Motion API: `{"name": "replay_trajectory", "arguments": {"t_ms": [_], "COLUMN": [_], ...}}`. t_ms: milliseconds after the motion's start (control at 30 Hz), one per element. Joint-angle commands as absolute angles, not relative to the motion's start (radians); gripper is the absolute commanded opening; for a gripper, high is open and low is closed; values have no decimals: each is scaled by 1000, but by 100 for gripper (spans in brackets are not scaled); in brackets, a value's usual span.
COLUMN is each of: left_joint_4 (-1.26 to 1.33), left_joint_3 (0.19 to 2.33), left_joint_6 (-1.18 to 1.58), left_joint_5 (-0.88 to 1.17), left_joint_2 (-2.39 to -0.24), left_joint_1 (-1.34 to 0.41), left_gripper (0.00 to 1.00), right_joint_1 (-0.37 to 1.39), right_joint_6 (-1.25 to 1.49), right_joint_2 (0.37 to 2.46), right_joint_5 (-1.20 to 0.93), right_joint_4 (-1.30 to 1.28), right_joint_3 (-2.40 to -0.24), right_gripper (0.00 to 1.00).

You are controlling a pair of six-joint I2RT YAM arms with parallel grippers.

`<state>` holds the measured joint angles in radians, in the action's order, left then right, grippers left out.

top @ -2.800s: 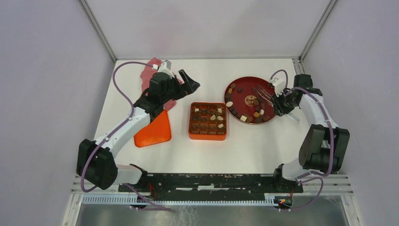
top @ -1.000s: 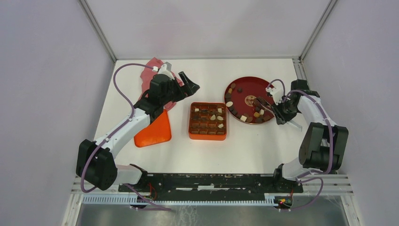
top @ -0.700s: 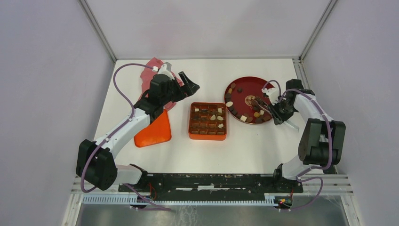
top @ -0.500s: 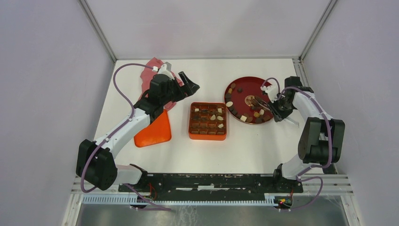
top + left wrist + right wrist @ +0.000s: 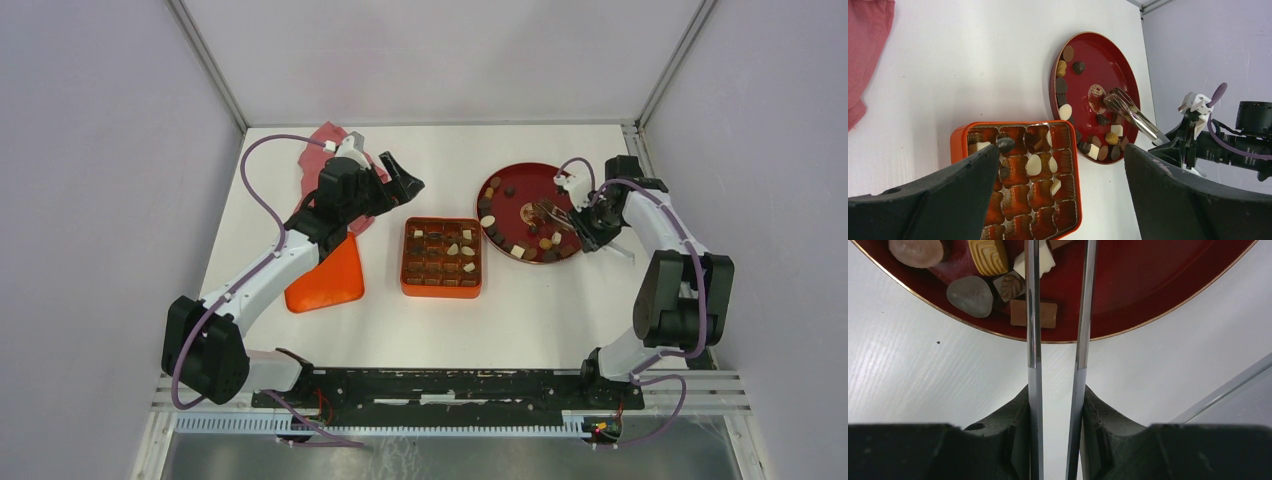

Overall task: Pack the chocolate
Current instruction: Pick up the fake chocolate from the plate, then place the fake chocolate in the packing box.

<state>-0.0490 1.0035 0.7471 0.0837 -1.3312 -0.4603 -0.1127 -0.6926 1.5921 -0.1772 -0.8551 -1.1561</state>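
Note:
The chocolate (image 5: pixel 519 247) lies as small dark, light brown and white pieces along the near rim of a dark red plate (image 5: pixel 530 175). More pieces (image 5: pixel 1034 164) sit in the cells of the orange gridded box (image 5: pixel 441 291). My right gripper (image 5: pixel 592 222) is shut on metal tongs (image 5: pixel 553 212), whose arms (image 5: pixel 1033 340) stay slightly apart and reach over the plate (image 5: pixel 1158 295); the tips are cut off in the right wrist view. A ridged yellow piece (image 5: pixel 989 255) lies just left of the arms. My left gripper (image 5: pixel 395 180) hovers wide open, up and left of the box (image 5: pixel 960 137).
An orange lid (image 5: pixel 328 275) lies left of the box, under the left arm. A red cloth (image 5: pixel 322 150) sits at the back left. The enclosure's walls and metal frame close in the table on three sides.
The right arm has barely moved, keeping the tongs over the plate, and its jaws have squeezed in a little. The left arm has not moved.

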Motion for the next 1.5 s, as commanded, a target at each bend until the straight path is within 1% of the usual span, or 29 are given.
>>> {"name": "replay_trajectory", "arguments": {"t_ms": [0,133,267,433,600,700,833,1000,1133,1267,1467], "left_joint_4": [-13,-23,-45,-78,-100,-111,-118,-124,-126,-126,-123], "left_joint_3": [1014,1014,1017,1026,1024,1019,1011,991,977,976,976], "left_joint_6": [763,755,740,718,706,704,706,715,719,721,721], "left_joint_5": [82,77,69,58,48,43,36,22,17,18,18], "left_joint_2": [-1325,-1324,-1325,-1334,-1336,-1336,-1328,-1308,-1294,-1292,-1292], "left_joint_1": [-459,-459,-459,-459,-459,-459,-459,-459,-459,-460,-460], "left_gripper": [99,99,99,99,98,98,98,98,98,98,98], "right_joint_1": [-109,-109,-99,-13,123,194,281,341,357,359,370], "right_joint_6": [-657,-650,-685,-719,-728,-742,-756,-771,-764,-746,-750], "right_joint_2": [1548,1526,1466,1380,1327,1333,1346,1356,1357,1364,1366], "right_joint_5": [-270,-342,-463,-583,-666,-664,-610,-556,-507,-476,-466], "right_joint_4": [-862,-856,-845,-808,-765,-765,-747,-738,-725,-712,-721], "right_joint_3": [-1215,-1202,-1172,-1092,-1017,-990,-953,-925,-915,-914,-917], "right_gripper": [15,12,11,11,11,11,12,14,18,24,36]}}
